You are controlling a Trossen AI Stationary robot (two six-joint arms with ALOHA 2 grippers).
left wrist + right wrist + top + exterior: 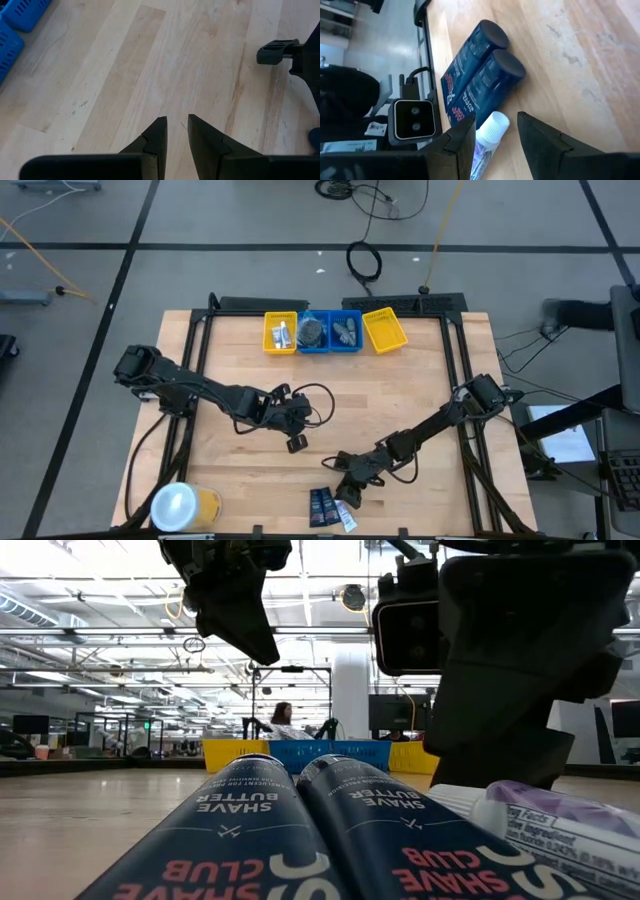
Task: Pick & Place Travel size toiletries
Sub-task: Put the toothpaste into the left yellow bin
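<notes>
Two navy round-capped containers (480,75) lie side by side on the wooden table near its front edge, also seen in the high view (320,507). A small white tube (490,131) with a white cap lies beside them. My right gripper (496,120) hangs low over the tube, open, one finger on either side of its cap end. My left gripper (177,120) hovers above bare wood near the table's middle (297,443), its fingers a little apart with nothing between them. More toiletries lie in the trays (313,332) at the far edge. My right gripper comes at the white tube's cap end (495,125) slanting down from the table's right and far side. Its fingers stand to both sides of the cap. I cannot tell whether either finger touches the tube, which lies flat on the table.
Two yellow trays (385,330) and two blue trays (345,332) stand in a row at the far edge. A large yellow round container with a white top (185,505) sits at the near left corner. Bare wood lies between the arms and the trays.
</notes>
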